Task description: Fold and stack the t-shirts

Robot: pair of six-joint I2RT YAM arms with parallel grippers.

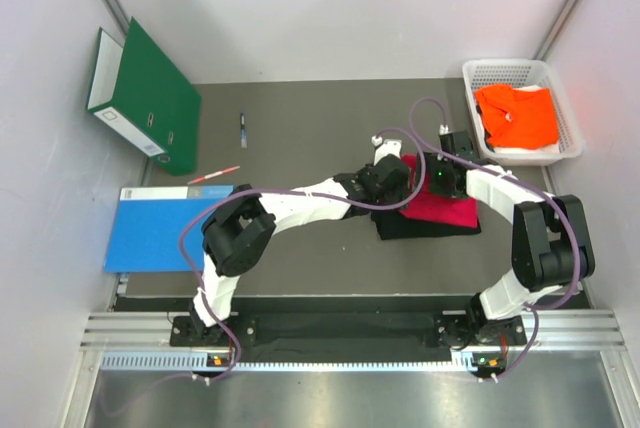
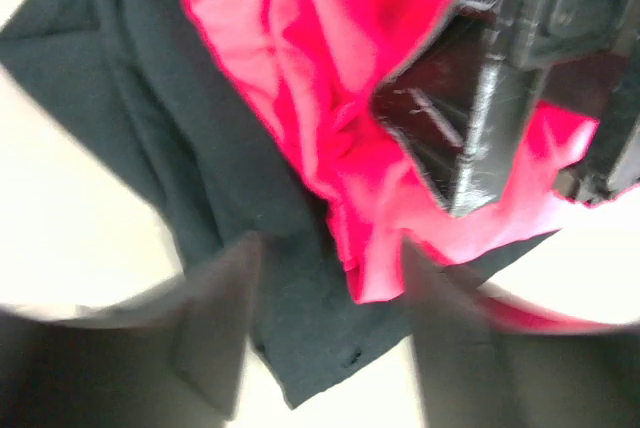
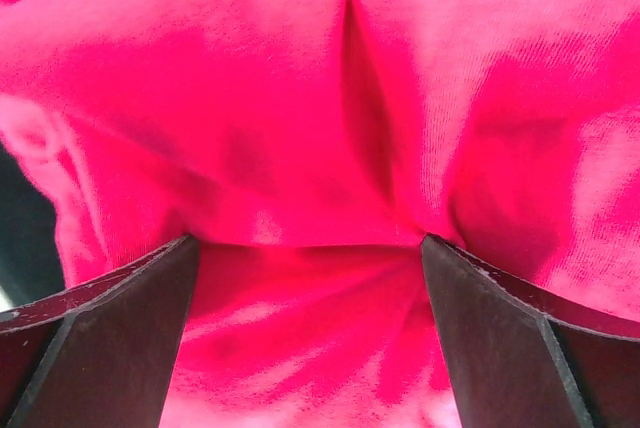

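The crimson red t-shirt [image 1: 447, 208] lies on the black t-shirt [image 1: 398, 227] right of the table's middle. The bright orange t-shirt [image 1: 518, 114] lies in the white basket [image 1: 571, 126] at the back right. My left gripper [image 1: 392, 174] hovers over the stack's left edge; in the left wrist view it [image 2: 330, 313] is open and blurred, above black cloth [image 2: 200, 168] and the red hem [image 2: 330, 98]. My right gripper [image 1: 438, 178] is open, its fingers pressed wide apart into the red cloth [image 3: 300, 98], which fills the right wrist view. It also shows in the left wrist view [image 2: 500, 68].
A green binder [image 1: 145, 98] stands at the back left. A flat blue sheet [image 1: 160, 228] lies at the left edge. A dark pen [image 1: 243, 129] and a red pen [image 1: 214, 176] lie left of the middle. Grey walls close in both sides.
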